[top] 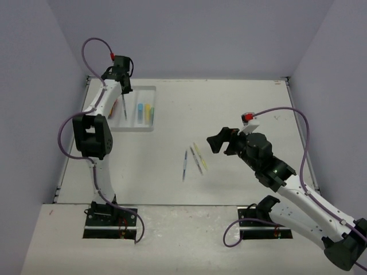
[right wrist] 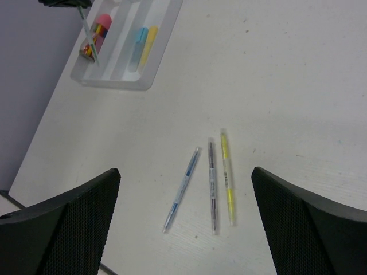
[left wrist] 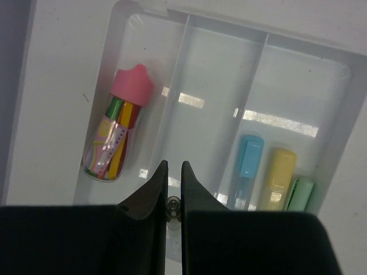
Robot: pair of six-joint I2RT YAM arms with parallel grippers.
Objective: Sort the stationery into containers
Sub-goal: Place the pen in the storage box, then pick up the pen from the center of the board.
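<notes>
My left gripper point(left wrist: 173, 163) point(top: 123, 93) is shut on a thin pen point(left wrist: 171, 206) point(top: 124, 109) that hangs tip-down over the white tray point(top: 137, 129) point(left wrist: 348, 123). The tray's left compartment holds the pink-capped tube point(left wrist: 117, 134). In its right compartment lie a blue highlighter point(left wrist: 246, 166), a yellow highlighter point(left wrist: 278, 177) and a green highlighter point(left wrist: 299, 195). My right gripper point(right wrist: 184, 172) point(top: 221, 143) stands wide open above three thin pens on the table: a blue pen point(right wrist: 182, 195), a dark pen point(right wrist: 212, 186) and a yellow pen point(right wrist: 227, 175) point(top: 200, 156).
The tray sits at the table's far left, close to the left wall point(top: 34, 86). Its middle compartment point(left wrist: 212, 114) is bare below the held pen. The three loose pens lie near the table's middle, just left of my right gripper.
</notes>
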